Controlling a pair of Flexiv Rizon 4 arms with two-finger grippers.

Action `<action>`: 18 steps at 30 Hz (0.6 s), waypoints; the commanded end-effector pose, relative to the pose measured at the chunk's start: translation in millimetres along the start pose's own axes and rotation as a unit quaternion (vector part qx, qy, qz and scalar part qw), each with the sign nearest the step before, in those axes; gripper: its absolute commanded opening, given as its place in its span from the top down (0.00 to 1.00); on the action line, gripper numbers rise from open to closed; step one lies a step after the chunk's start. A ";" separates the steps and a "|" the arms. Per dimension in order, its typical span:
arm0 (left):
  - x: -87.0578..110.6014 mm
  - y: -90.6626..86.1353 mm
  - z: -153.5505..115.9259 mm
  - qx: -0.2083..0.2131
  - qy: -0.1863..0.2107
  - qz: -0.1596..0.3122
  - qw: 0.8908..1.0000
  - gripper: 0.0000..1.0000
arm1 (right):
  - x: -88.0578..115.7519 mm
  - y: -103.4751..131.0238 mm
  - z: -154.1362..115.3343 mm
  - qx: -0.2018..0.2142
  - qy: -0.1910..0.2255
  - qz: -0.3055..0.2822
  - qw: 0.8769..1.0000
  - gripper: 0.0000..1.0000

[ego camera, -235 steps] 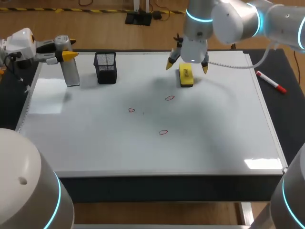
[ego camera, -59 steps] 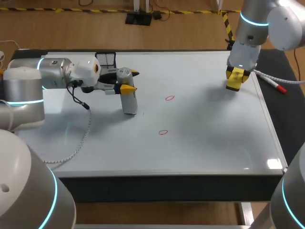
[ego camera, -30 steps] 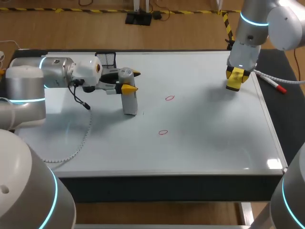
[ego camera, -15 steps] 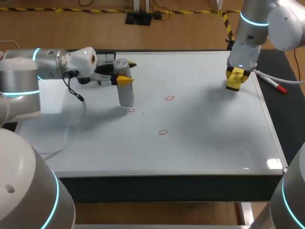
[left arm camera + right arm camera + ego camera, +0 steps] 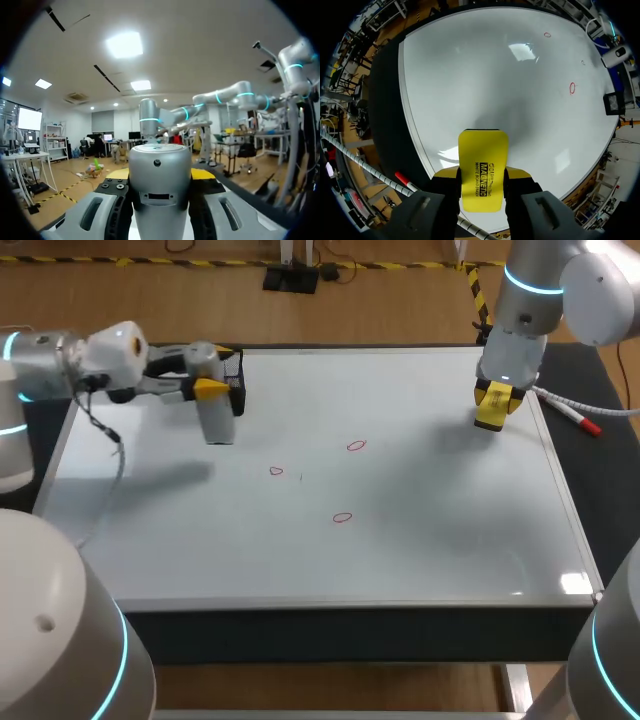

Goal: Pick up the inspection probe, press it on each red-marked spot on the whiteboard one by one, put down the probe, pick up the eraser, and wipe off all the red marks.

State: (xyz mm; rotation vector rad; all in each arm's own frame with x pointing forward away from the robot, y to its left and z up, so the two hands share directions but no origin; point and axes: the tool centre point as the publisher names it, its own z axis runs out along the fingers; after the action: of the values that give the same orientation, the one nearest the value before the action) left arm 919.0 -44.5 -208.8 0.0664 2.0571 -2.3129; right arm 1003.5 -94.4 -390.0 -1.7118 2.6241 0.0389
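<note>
Evidently the probe is not yet put down: the left gripper clamps it, while the right gripper clamps the eraser. Three red marks lie unwiped on the whiteboard between both grippers.

Near the middle of the whiteboard lie a back mark, a left mark and a front mark. At the far left, the probe hangs in the left end effector just before a mesh holder, seemingly off the board. The eraser, in the right end effector, is over the far right edge. A marker lies on the counter to its right.
</note>
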 end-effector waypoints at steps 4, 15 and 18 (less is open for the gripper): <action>14.0 -7.7 -33.2 -0.008 -0.052 0.004 0.999 1.00 | 0.5 -0.1 -1.2 0.001 0.002 -0.001 1.000 1.00; 16.7 -7.2 -83.2 -0.021 -0.109 0.001 0.994 1.00 | 0.5 -0.1 -1.2 0.001 0.002 -0.001 1.000 1.00; 15.4 -8.0 -93.0 -0.027 -0.120 0.001 0.992 1.00 | 0.5 -0.1 -1.2 0.001 0.002 -0.001 1.000 1.00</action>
State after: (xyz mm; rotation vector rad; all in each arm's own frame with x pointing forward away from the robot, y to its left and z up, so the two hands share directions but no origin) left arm 911.7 43.2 -217.3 -0.1484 2.0105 -2.1804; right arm 1003.5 -94.3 -390.0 -1.7119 2.6240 0.0389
